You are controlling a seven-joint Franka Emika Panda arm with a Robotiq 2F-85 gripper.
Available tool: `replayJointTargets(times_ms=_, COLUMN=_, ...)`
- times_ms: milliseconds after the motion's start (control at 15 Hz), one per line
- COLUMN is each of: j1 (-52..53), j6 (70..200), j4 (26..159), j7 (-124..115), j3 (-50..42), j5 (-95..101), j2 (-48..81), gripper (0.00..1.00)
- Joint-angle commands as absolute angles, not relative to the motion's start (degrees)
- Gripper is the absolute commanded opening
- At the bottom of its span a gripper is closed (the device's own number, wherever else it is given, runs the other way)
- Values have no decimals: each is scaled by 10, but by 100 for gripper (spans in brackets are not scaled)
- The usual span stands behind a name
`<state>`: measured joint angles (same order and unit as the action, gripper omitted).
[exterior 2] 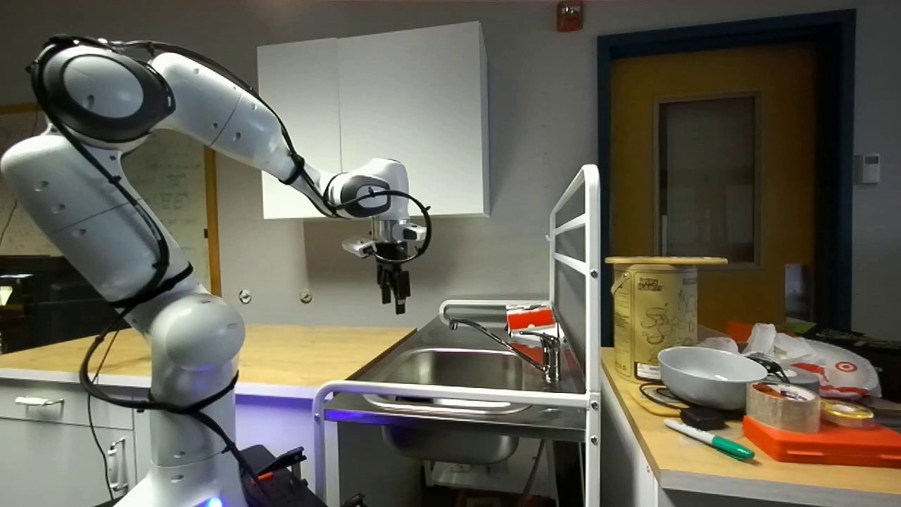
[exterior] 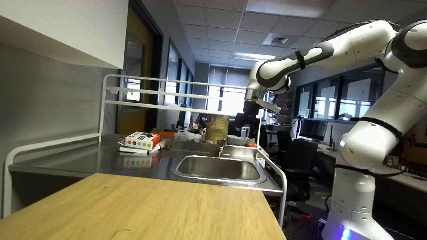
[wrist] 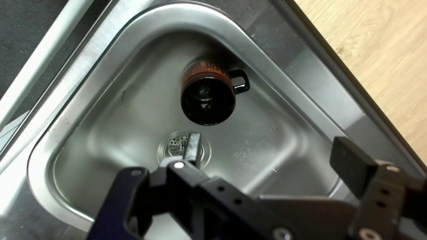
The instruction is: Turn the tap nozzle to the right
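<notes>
Nozzle (exterior 2: 501,342) lies off to the side of your spread gripper (exterior 2: 393,303), toward the bench (exterior: 110,160) edge at the rack (exterior 2: 593,232); its long axis points across the sink (wrist: 41,166) toward the opposite edge.

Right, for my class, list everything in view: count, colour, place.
tap: 1, silver, beside sink
sink: 1, silver, in counter
drain: 1, silver, in sink
mug: 1, brown and black, in sink
box: 1, white and orange, on counter
railing: 1, white, along counter edges
worktop: 1, tan, beside counter
cupboard: 1, white, wall
door: 1, brown, wall
tub: 1, yellow, side table
bowl: 1, white, side table
marker: 1, white and green, side table
case: 1, orange, side table
tape rolls: 2, tan and yellow, at case
bag: 1+, white, side table
chairs: 2+, black, beyond counter
rest: too cluttered to count
arm: 1, white, beside sink
gripper: 1, black, above sink
</notes>
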<state>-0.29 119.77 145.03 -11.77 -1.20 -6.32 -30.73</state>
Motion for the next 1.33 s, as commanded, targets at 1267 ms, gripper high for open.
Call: replayJointTargets(times_ms=1267, j1=-17, j6=1210, j4=1442, j7=-127, j3=-2, j5=-66, j2=-290, gripper=100)
